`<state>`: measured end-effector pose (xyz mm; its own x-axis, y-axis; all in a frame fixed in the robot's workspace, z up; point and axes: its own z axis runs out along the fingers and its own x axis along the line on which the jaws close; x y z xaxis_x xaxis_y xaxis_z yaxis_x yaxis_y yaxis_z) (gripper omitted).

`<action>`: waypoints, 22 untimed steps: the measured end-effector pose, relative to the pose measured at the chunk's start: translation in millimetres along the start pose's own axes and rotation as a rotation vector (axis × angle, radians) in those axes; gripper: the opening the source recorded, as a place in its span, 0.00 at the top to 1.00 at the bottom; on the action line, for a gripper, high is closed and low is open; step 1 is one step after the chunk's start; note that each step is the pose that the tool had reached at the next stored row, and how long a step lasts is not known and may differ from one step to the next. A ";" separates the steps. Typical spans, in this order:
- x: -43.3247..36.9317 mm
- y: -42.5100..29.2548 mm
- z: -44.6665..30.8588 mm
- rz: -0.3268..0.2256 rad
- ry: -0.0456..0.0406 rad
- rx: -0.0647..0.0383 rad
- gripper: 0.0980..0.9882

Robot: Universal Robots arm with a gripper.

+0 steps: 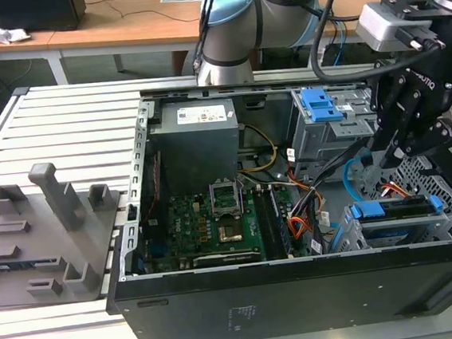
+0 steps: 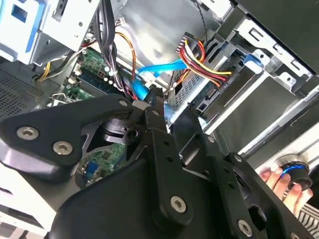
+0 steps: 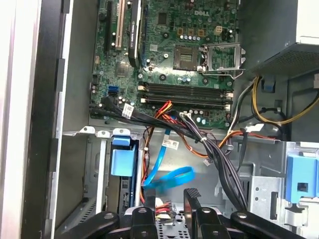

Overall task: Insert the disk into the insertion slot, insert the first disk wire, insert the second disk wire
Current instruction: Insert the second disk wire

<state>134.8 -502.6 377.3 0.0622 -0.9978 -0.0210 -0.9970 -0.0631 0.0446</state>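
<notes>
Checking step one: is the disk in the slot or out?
In. The disk sits inside the slot, its blue frame between the mesh walls.

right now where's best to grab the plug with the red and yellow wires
Probably the black plug body, pinched across its broad faces, coming in beside the wires rather than over them. The block looks rigid. The wires bend loosely and would likely flex.
</notes>
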 end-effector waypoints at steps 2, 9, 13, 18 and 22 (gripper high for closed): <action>-0.2 2.8 0.2 -0.028 0.0004 -0.001 0.70; 9.0 8.1 5.3 -0.084 0.0029 -0.002 0.70; 12.1 9.6 14.3 -0.106 0.0038 -0.002 0.70; 12.2 10.0 17.6 -0.129 0.0050 -0.003 0.70; 12.2 10.0 17.6 -0.130 0.0050 -0.003 0.87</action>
<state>124.8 -515.1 359.9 0.1915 -0.9812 -0.0219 -0.9803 -0.1923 0.0446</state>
